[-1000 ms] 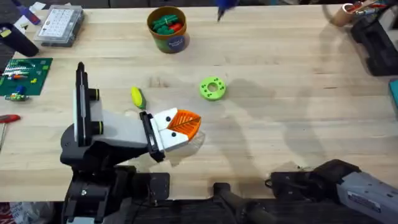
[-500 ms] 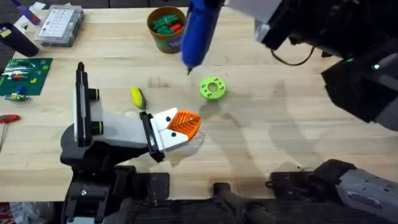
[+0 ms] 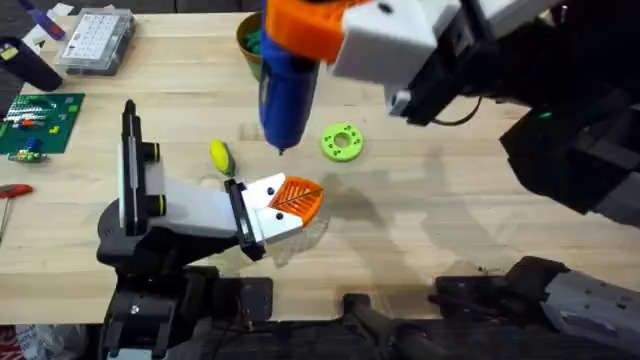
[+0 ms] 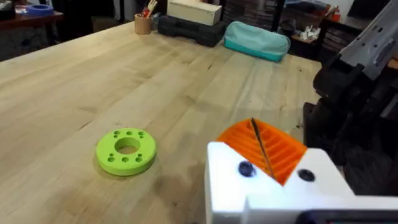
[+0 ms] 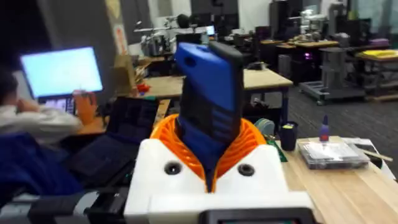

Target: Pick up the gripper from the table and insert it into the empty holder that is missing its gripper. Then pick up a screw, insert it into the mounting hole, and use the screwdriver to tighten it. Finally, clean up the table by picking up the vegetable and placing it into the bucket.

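Observation:
My right gripper (image 3: 303, 24) hangs high under the camera, its orange pads shut on the blue screwdriver (image 3: 284, 92). The tool points down at the table beside the vegetable (image 3: 219, 154), a small yellow piece with a green end. The right wrist view shows the screwdriver (image 5: 209, 93) clamped upright in my right gripper (image 5: 208, 152). My left gripper (image 3: 293, 199) lies low over the table with its pads pressed together, also seen as the left gripper (image 4: 262, 147). The bucket (image 3: 249, 38) stands behind the screwdriver, partly hidden. The holder and its screws are in view on the left gripper.
A flat green disc with holes (image 3: 341, 142) lies right of the screwdriver tip, the same green disc (image 4: 127, 150). At the far left are a clear parts box (image 3: 95, 40), a green circuit board (image 3: 40, 120) and a red-handled tool (image 3: 12, 190). A teal pouch (image 4: 258, 40) lies far off.
My right arm has swung in from the upper right with the screwdriver, moving left and lower until its tip hangs just beyond the left gripper. The left arm has not moved.

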`<action>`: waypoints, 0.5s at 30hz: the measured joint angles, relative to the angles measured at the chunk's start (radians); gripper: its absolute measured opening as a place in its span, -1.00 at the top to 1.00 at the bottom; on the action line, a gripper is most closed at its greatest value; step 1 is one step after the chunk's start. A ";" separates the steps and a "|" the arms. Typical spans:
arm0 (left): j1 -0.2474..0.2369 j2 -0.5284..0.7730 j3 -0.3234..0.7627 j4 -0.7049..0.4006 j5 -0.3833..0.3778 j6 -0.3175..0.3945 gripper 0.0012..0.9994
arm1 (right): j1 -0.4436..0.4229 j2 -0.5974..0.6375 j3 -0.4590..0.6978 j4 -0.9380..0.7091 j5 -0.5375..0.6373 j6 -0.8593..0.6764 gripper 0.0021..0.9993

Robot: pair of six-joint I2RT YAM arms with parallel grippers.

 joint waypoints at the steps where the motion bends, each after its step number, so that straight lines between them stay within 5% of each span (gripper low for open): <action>1: 0.000 0.000 0.000 0.000 0.000 0.000 0.99 | 0.007 0.000 0.000 -0.003 -0.007 -0.015 0.97; 15: 0.000 0.000 0.000 0.000 0.000 0.000 0.99 | 0.077 0.014 0.000 -0.003 -0.044 -0.133 0.97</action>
